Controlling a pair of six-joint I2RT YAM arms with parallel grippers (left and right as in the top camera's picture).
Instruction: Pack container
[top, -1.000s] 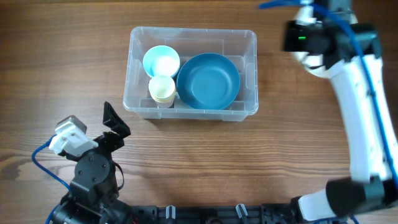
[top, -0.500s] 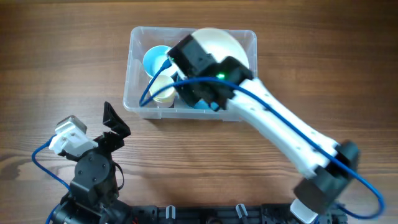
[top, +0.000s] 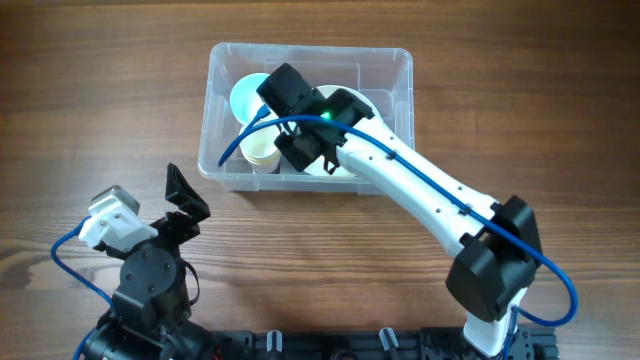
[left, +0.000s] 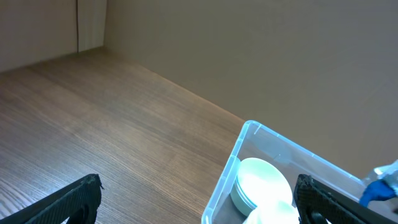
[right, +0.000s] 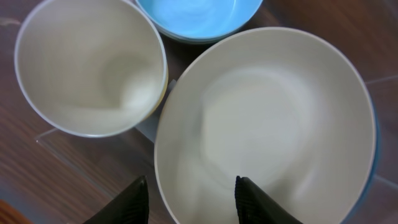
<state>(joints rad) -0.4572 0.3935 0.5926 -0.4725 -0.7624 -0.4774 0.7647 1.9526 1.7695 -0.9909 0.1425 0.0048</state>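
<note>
There, the container (top: 392, 60) sat on the desk (top: 100, 90) toward its far edge, near the middle; inside it lay a light blue bowl (top: 248, 95) at the left end, a cream cup (right: 90, 68) just in front of that, and a wide cream bowl (right: 267, 124) filling most of the rest; the right arm reached over the bin, its wrist covering much of that bowl; seen from the wrist, the right claw (right: 193, 202) stood partly spread, one finger outside the cream bowl's rim and one inside, not pinching it; a blue edge (right: 375, 155) showed beneath the bowl's right side; the left claw (top: 186, 203) hung wide and bare near the desk's front left, well apart from the container
</note>
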